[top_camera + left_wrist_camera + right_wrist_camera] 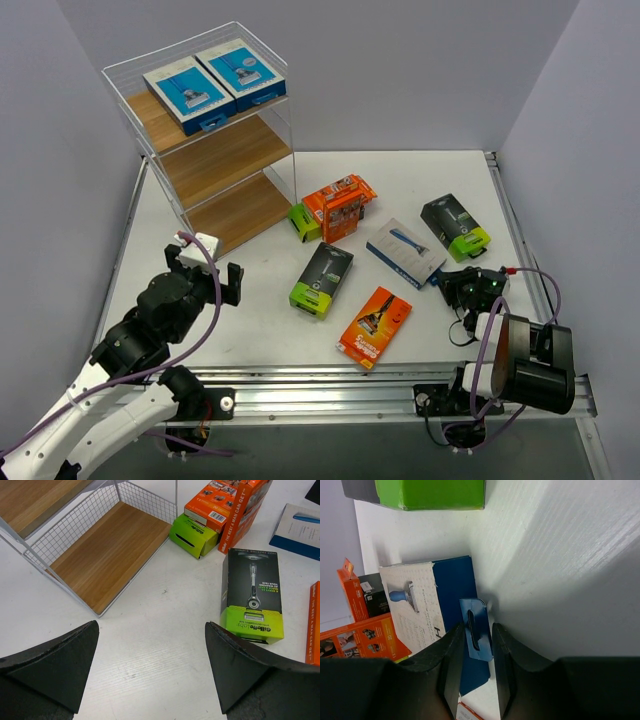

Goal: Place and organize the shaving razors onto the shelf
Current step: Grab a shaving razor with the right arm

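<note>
Top external: shows the shelf at eleven o'clock, with two shelved packs side by side on its top board. Leaves several razors loose on the table, among them the blue-and-white pack at three o'clock. Puts the right gripper at that pack's near end, four o'clock, and the left gripper at eight o'clock, near the shelf's foot.

Left wrist: finds the left gripper spread wide above bare table, holding nothing. Places a black-and-lime pack at two o'clock and the shelf's bottom board at eleven. Could catch the thin wire frame if swung shelfward with fingers this wide.

Right wrist: catches the fingers of the right gripper drawn close about the hang tab, still closing and not yet gripping it. Shows the blue-and-white pack lying flat, running off toward ten o'clock. Offers only a thin tab to hold: could buckle or squirt out under the squeeze. Lifted by that end alone, would likely dangle and swing, then slip free, knock the orange pack at eight o'clock, or clip the frame on the long carry across.
</note>
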`<act>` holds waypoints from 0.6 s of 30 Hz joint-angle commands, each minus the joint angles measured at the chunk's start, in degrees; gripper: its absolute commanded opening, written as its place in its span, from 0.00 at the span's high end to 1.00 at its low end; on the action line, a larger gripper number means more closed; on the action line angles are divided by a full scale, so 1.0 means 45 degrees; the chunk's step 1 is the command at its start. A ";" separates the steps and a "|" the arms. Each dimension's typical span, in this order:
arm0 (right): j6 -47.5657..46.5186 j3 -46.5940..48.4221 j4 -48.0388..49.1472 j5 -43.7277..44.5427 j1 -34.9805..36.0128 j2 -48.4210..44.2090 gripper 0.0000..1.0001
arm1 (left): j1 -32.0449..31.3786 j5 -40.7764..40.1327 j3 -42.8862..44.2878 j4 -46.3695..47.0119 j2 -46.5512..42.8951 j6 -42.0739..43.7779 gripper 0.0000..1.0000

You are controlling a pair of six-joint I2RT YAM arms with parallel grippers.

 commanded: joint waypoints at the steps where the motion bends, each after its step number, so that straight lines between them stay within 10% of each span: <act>1: -0.0263 -0.0105 -0.1085 0.0776 0.0057 0.0353 0.75 | 0.0021 0.0159 0.0085 0.0774 0.0049 -0.0085 0.04; 18: -0.0341 -0.0105 -0.0226 0.0327 0.0076 0.1075 0.86 | 0.0040 0.0257 0.0084 0.0774 0.0108 -0.0105 0.04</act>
